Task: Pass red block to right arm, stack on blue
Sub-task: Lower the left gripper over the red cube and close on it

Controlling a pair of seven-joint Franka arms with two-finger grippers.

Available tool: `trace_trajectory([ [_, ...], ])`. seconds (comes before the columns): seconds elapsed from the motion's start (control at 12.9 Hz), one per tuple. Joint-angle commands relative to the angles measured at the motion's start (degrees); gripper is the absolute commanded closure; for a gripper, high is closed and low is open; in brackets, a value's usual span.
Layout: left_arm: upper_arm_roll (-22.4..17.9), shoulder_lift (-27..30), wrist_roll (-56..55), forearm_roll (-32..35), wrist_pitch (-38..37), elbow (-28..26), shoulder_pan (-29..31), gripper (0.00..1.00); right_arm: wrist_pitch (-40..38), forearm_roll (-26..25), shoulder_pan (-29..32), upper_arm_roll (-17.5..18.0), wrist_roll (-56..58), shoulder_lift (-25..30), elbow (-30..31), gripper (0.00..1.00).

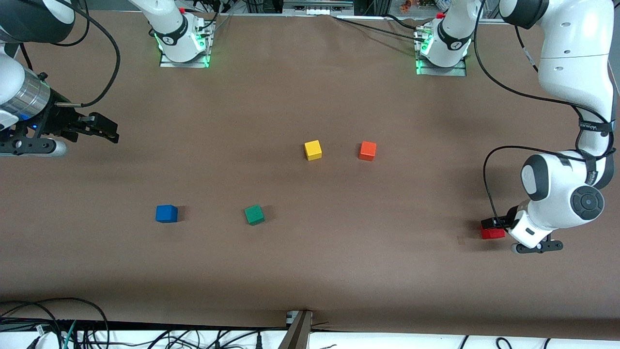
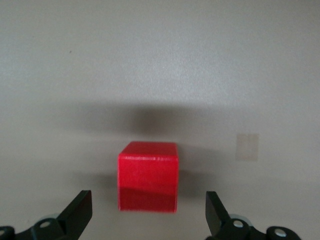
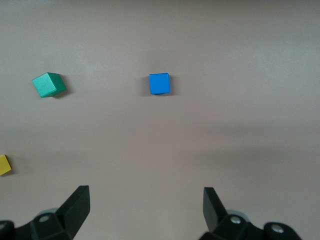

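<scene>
Left gripper (image 2: 147, 212) low at table, jaws wide apart. Right gripper (image 3: 146, 210) raised, jaws wide apart.

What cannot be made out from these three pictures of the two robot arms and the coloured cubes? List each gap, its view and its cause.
- Front view: part of the red block is hidden by the left arm's wrist.
- Left wrist view: the left pincer is cut off by the edge, so only its fingertips show.
- Right wrist view: the yellow cube is cut by the edge.
</scene>
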State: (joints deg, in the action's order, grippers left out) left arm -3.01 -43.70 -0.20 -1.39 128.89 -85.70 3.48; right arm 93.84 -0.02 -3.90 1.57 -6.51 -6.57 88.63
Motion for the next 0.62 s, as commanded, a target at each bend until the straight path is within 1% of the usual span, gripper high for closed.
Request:
trace_trajectory([
  [0.0,-0.16,-1.03,1.16,-1.25,2.24,0.09,-0.22,0.0,-0.14,-1.03,0.12,0.37,0.01,-0.29,-0.82,0.0],
  [0.16,-0.07,-2.0,1.08,-1.33,2.25,0.36,-0.14,0.0,-0.14,-1.03,0.12,0.37,0.01,-0.38,-0.82,0.0],
  [0.31,-0.16,-2.7,1.07,-3.52,2.25,0.36,-0.14,0.0,-0.14,-1.03,0.12,0.37,0.01,-0.38,-0.82,0.0],
  [0.54,-0.16,-2.44,1.07,-3.97,2.25,0.53,-0.14,0.0,-0.14,-1.03,0.12,0.37,0.1,-0.38,-0.82,0.0],
])
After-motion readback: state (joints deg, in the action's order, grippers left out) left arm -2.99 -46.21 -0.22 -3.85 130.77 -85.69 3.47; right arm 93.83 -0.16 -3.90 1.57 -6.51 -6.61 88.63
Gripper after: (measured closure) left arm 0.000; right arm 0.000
